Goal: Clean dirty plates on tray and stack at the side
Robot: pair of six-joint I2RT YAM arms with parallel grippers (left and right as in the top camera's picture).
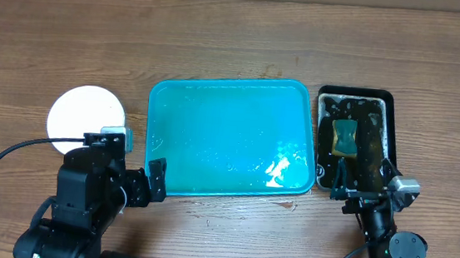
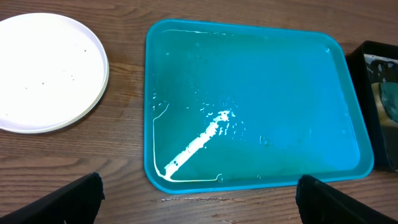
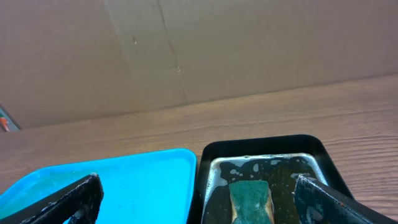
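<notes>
The turquoise tray (image 1: 229,137) lies mid-table with no plates on it, only a wet film and streaks; it also shows in the left wrist view (image 2: 267,87) and the right wrist view (image 3: 137,180). A stack of plates (image 1: 85,112) with a clean white one on top sits on the table left of the tray (image 2: 46,71); lower rims show at its edge. My left gripper (image 1: 142,159) is open and empty at the tray's near-left corner (image 2: 202,205). My right gripper (image 1: 365,184) is open and empty at the near end of the black tray (image 3: 202,202).
A glossy black tray (image 1: 386,105) stands right of the turquoise one, holding soapy water and a green-and-yellow sponge (image 1: 345,137), also seen in the right wrist view (image 3: 250,199). A cardboard wall (image 3: 186,50) backs the table's far edge.
</notes>
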